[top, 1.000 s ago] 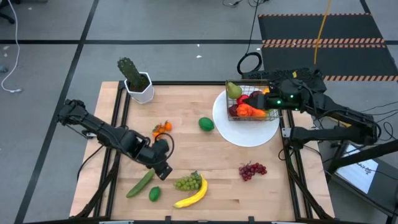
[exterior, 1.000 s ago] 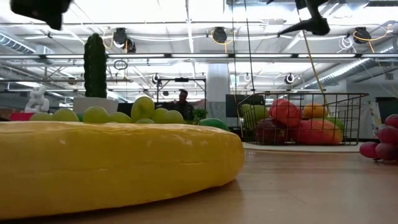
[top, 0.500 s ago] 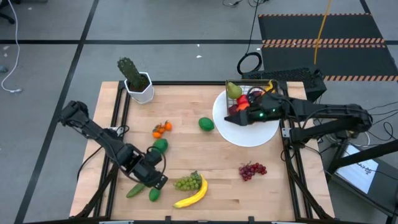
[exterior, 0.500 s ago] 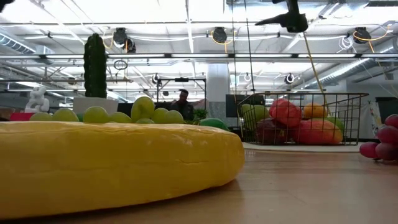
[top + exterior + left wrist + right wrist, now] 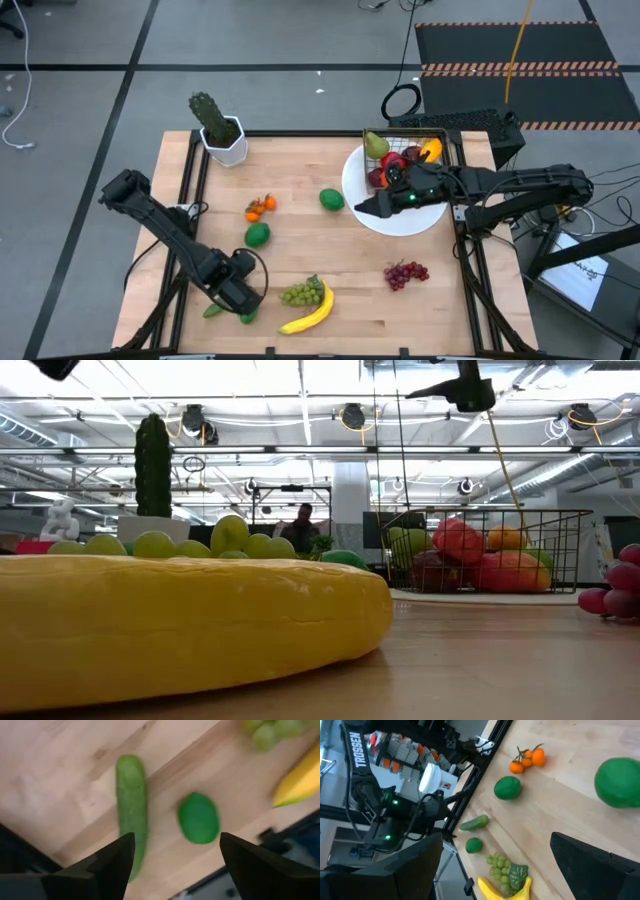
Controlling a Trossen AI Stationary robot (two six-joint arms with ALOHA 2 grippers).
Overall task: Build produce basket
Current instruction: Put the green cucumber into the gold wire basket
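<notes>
Produce lies scattered over the wooden surface (image 5: 300, 250), with the left claw (image 5: 243, 297) hanging low at about seven o'clock, its fingers (image 5: 112, 862) spread apart and empty, straddling the cucumber (image 5: 132, 810) and a small lime (image 5: 198, 817) that lie side by side just beneath it. Just to the three o'clock side of that claw sit the green grapes (image 5: 303, 293) touching the banana (image 5: 310, 312), which fills the near ground of the low view (image 5: 190, 620). Another lime (image 5: 257, 234) and a cluster of small oranges (image 5: 260, 206) lie nearer the middle at about nine o'clock, a larger green fruit (image 5: 331, 199) sits just beside the white plate (image 5: 400, 222), and the purple grapes (image 5: 405, 272) lie alone at about four o'clock. The basket (image 5: 445, 150) stands on the plate at about two o'clock, already holding a pear (image 5: 375, 145), red fruit (image 5: 392, 160) and an orange piece (image 5: 431, 152). The right claw (image 5: 368, 207) hovers over the plate's nine o'clock edge, beside the basket, fingers (image 5: 600, 865) released and wide, gripping nothing. A potted cactus (image 5: 213, 125) stands at the eleven o'clock corner.
</notes>
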